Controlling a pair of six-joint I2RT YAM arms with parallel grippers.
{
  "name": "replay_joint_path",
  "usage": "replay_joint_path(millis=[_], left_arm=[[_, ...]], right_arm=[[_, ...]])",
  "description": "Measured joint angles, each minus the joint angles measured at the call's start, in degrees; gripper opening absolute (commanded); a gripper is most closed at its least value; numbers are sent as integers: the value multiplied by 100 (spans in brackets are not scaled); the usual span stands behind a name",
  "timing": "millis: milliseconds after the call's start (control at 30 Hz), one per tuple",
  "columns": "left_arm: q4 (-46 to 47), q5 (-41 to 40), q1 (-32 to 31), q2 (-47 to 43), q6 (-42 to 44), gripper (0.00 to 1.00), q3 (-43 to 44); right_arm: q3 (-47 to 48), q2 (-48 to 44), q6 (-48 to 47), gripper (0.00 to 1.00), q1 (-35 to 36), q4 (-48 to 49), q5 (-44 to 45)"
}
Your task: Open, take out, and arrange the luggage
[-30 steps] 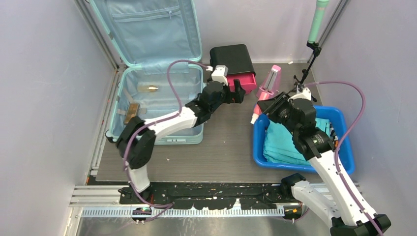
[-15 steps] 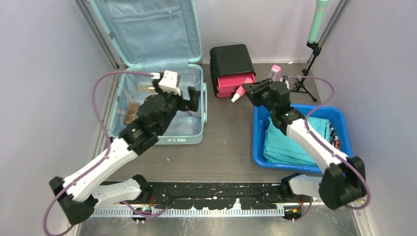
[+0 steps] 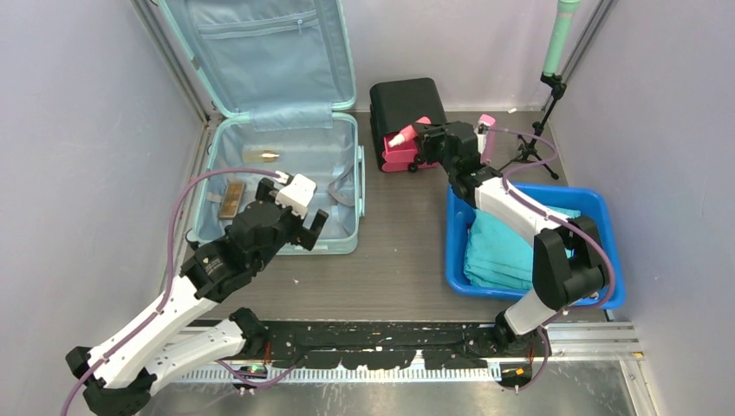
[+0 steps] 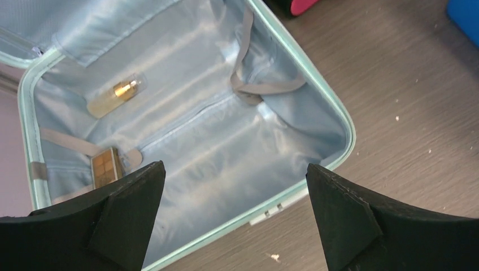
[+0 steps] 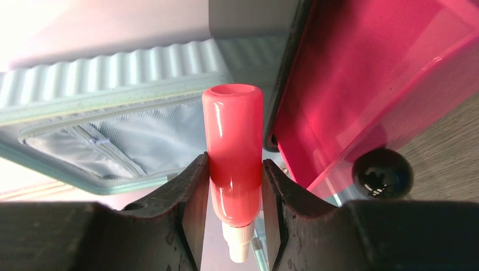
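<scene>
Luggage (image 3: 295, 160) mint, lid up (blue lining) | left pincer (image 4: 234, 167) wide | right pincer (image 5: 234, 161) grips pink bottle (image 5: 232, 132)

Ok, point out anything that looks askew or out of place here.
The black drawer box has a pink drawer hanging open. Inside the luggage, a grey strap lies loose. A few white crumbs dot the table. Nothing looks spilled or broken.

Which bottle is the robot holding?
The pink bottle, pinched in the right gripper by the pink drawers. The golden one lies loose inside the luggage.
</scene>
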Motion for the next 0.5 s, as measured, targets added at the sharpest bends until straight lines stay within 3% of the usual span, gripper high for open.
replay_joint_path(millis=[500], left_arm=[[-146, 129, 0, -546, 120, 100, -238]], right_arm=[[15, 111, 603, 46, 4, -271, 656]])
